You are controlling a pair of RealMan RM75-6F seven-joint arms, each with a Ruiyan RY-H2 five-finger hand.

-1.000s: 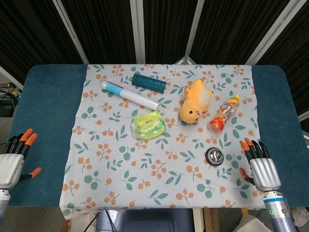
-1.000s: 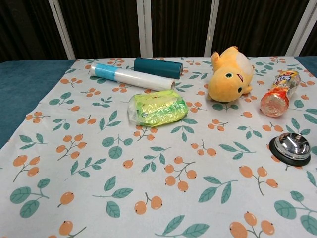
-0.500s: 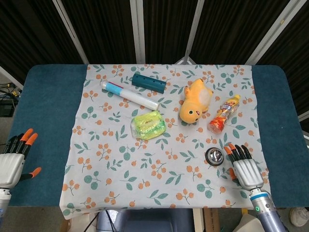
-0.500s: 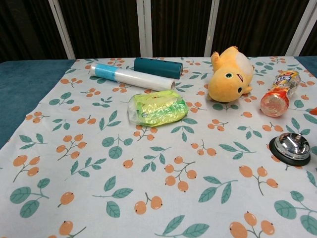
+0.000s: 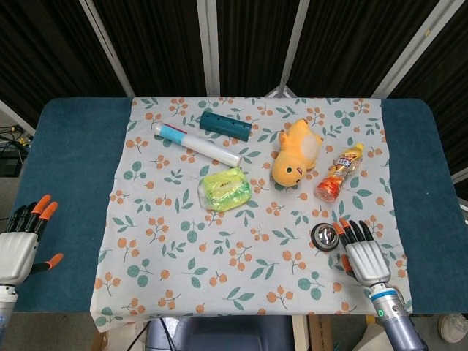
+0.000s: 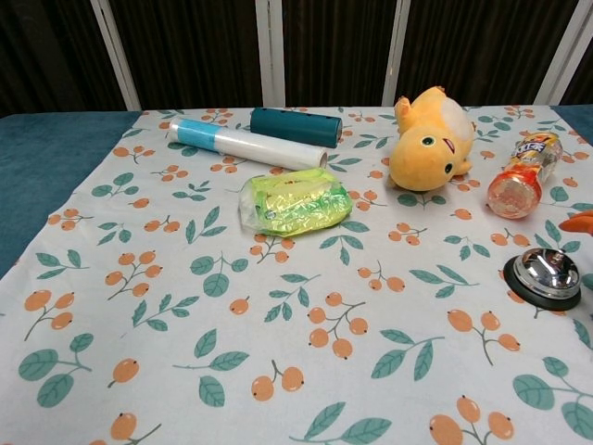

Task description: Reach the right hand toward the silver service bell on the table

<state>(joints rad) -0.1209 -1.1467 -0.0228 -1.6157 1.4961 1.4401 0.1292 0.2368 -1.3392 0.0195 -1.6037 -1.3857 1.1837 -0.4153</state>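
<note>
The silver service bell (image 5: 324, 236) on its black base sits on the patterned cloth near the front right; the chest view shows the bell (image 6: 544, 273) at its right edge. My right hand (image 5: 362, 251) hovers just right of the bell, fingers spread, orange fingertips (image 5: 341, 230) close to its rim, holding nothing. One orange fingertip (image 6: 581, 221) pokes in at the right edge of the chest view. My left hand (image 5: 20, 244) rests open at the far left over the blue table.
On the floral cloth (image 5: 219, 278) lie a yellow plush toy (image 5: 295, 153), an orange candy bottle (image 5: 338, 172), a green packet (image 5: 225, 189), a white-and-blue tube (image 5: 196, 144) and a teal bar (image 5: 226, 125). The bottle lies a short way behind the bell.
My right hand has moved left and slightly forward over the cloth, from well right of the bell to right beside it. The left hand has not moved.
</note>
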